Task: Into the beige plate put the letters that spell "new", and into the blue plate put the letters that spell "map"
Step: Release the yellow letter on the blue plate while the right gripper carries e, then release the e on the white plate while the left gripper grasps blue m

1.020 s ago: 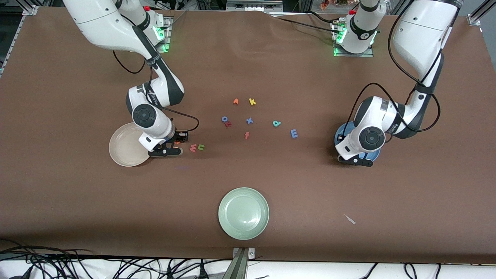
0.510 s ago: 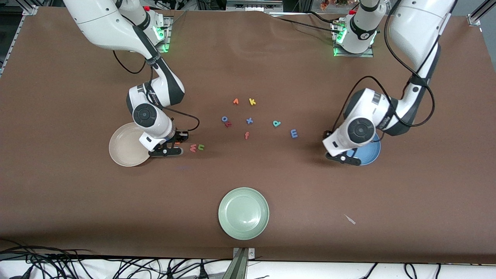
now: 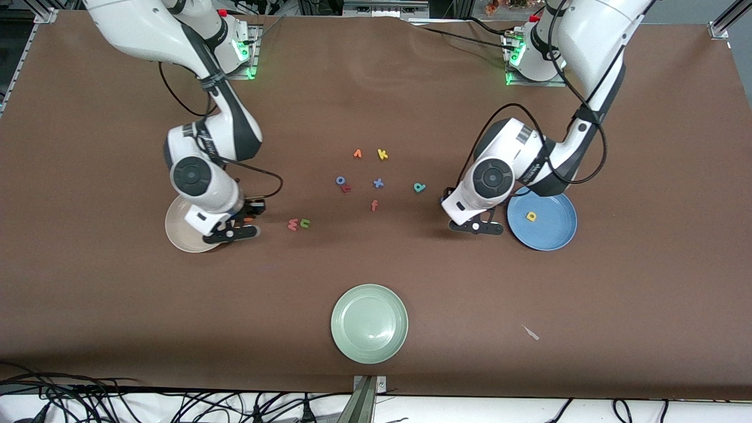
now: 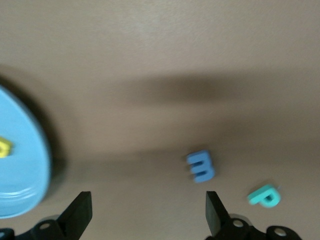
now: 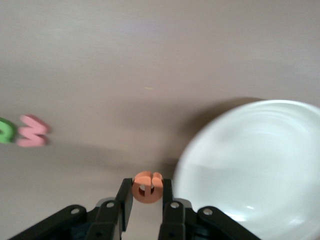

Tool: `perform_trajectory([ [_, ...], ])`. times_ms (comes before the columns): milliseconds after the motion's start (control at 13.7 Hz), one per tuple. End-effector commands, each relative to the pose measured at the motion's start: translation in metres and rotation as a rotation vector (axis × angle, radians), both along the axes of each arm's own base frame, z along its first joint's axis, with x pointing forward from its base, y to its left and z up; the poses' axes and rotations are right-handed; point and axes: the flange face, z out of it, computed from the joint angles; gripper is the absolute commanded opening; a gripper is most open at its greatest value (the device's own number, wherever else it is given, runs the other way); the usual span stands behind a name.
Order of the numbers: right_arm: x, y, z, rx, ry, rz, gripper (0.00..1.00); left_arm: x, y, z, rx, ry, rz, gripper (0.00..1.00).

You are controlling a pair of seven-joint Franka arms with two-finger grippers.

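My right gripper [image 5: 146, 192] is shut on the orange e [image 5: 147, 187] and hangs just off the rim of the beige plate [image 5: 260, 160]. In the front view that gripper [image 3: 245, 222] is beside the plate [image 3: 178, 232], with the pinkish-red w [image 3: 292, 224] and green n [image 3: 305, 222] lying close by on the table. My left gripper [image 4: 147, 212] is open over the table between the blue plate [image 4: 25, 175] and the blue m [image 4: 201, 166]. The teal p [image 4: 265, 196] lies a little past the m. The yellow a [image 3: 531, 217] rests in the blue plate [image 3: 555, 234].
A pale green plate [image 3: 369, 323] sits near the front camera's edge. Mid-table lie an orange v [image 3: 357, 154], yellow k [image 3: 382, 154], blue o [image 3: 340, 180], blue x [image 3: 378, 183] and red f [image 3: 374, 205]. A small pale scrap [image 3: 531, 333] lies toward the left arm's end.
My left gripper opened, left the yellow a in the blue plate and swung off the plate toward the m. My right gripper shut on the orange e and carried it toward the beige plate.
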Motion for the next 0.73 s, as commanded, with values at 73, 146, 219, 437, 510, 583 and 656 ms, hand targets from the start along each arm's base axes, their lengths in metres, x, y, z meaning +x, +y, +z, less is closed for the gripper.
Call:
perform_trajectory([
  [73, -0.024, -0.045, 0.002, -0.016, 0.029, 0.05, 0.18, -0.011, -0.025, -0.033, -0.011, -0.013, 0.148, 0.99],
  [146, -0.036, -0.05, -0.004, -0.009, 0.009, 0.052, 0.19, -0.012, -0.028, -0.04, -0.01, -0.013, 0.174, 0.95],
  [219, -0.048, -0.052, -0.012, 0.002, -0.012, 0.053, 0.28, -0.014, -0.03, -0.048, -0.014, -0.011, 0.179, 0.85],
  [437, -0.051, -0.048, -0.009, 0.008, -0.028, 0.037, 0.56, -0.021, -0.035, -0.069, -0.02, -0.004, 0.168, 0.73],
  [510, -0.05, -0.045, -0.008, 0.01, -0.032, 0.03, 0.56, -0.023, -0.036, -0.07, -0.02, -0.001, 0.167, 0.65],
  [583, -0.05, -0.042, -0.006, 0.013, -0.036, 0.031, 0.56, -0.024, -0.035, -0.072, -0.017, 0.003, 0.167, 0.58],
  [656, -0.05, -0.042, -0.004, 0.014, -0.039, 0.031, 0.57, -0.026, -0.034, -0.075, -0.013, 0.008, 0.168, 0.47],
])
